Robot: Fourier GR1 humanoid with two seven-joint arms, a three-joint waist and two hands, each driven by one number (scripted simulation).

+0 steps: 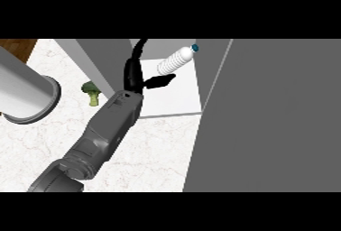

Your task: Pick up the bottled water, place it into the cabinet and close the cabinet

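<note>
Head view, looking steeply down at a marble counter (153, 149). One grey forearm (110, 124) rises from the lower left edge and slants up toward the cabinet (180, 97), ending in a black hand (136, 74). Which arm this is cannot be told with certainty from the view alone; it enters at the left of the picture and is taken here as the left hand. Its fingers are straight and spread: the long ones point upward past the cabinet's edge, while the thumb (161, 81) juts rightward over the white shelf floor. The hand is open and holds nothing.

The bottle (177, 61) lies on its side inside the cabinet, on the white floor near the back, tilted so that its blue cap (195, 47) points to the upper right. It sits just beside the thumb, apart from it (a narrow strip of shelf shows between them).

A large grey panel, the door (266, 117), fills the right half of the picture; its left edge runs along the cabinet opening, and the opening is uncovered.

To the left of the forearm, a broccoli (92, 92) rests on the counter, near a tall white cylinder (26, 94) whose base stands at the left edge. A strip of wood floor (16, 47) shows at the upper left corner.
</note>
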